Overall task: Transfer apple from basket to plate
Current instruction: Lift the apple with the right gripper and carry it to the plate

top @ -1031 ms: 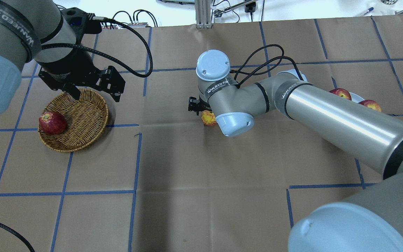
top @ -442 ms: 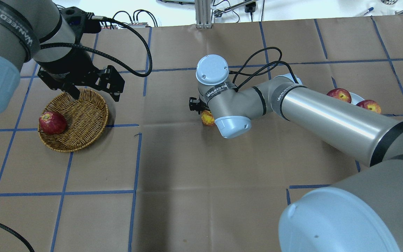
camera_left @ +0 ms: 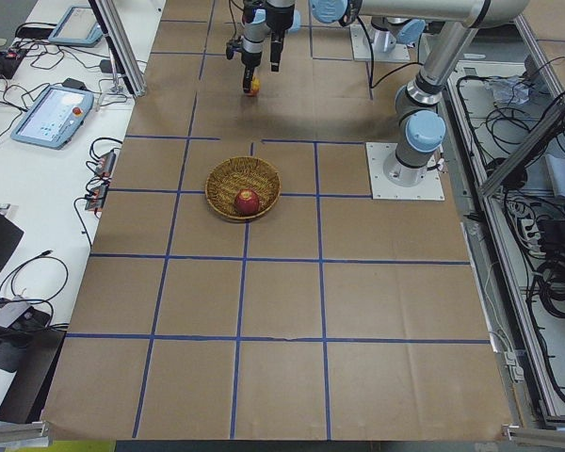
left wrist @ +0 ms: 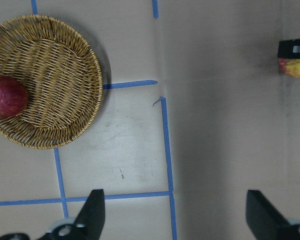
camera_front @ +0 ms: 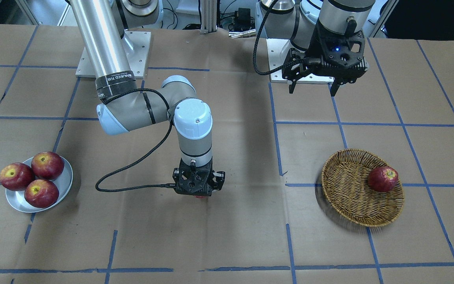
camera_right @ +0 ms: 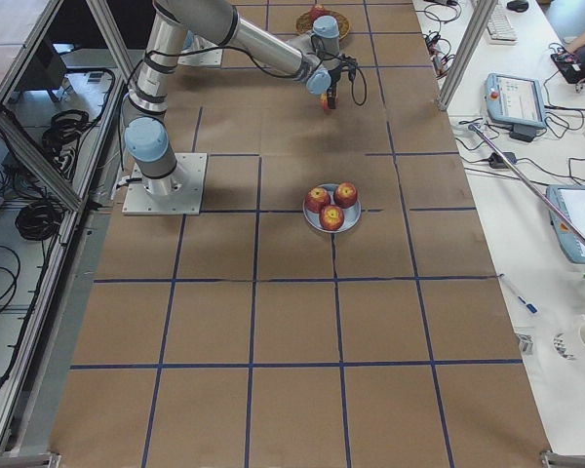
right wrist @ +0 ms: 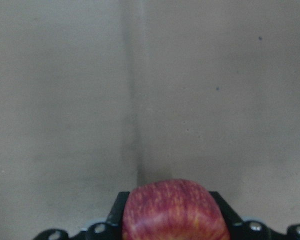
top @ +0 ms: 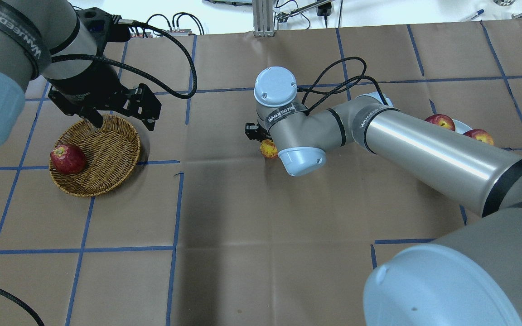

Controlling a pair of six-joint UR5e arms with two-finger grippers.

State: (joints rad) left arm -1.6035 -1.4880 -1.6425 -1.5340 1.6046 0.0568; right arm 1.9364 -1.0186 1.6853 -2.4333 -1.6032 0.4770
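One apple (right wrist: 172, 212), pinkish-red with yellow streaks, is clamped in the right pincer (camera_front: 198, 189). Both fingers press against its flanks. The wrist points straight down, which I judge suits carrying the fruit level over the tabletop (camera_front: 227, 236).

Position: mid-tabletop, outside the wicker basket (camera_front: 343, 185) and well apart from the pale plate (camera_front: 65, 183). Seen from the operators' side, the plate lies at 9 o'clock from the held apple and the basket at 3 o'clock. By my estimate the carry has barely begun.

Left pincer (camera_front: 313, 90): jaws spread wide, nothing held. It hangs at about 11 o'clock from the basket, off the carrying line. I judge it is parked there so as not to interfere.

Other items:
- One dark red apple (camera_front: 383, 179) lies in the basket on its 2 o'clock side.
- Three red apples (camera_front: 41, 193) sit on the plate, and bare plate shows only along the 3 to 5 o'clock rim.
- The right arm's black cable (camera_front: 132, 173) loops low at 9 o'clock from its pincer, on the plate side.

Obstruction: the three apples themselves. A fourth must land on the narrow bare strip, and I judge it could nudge a neighbour or roll off the shallow rim.
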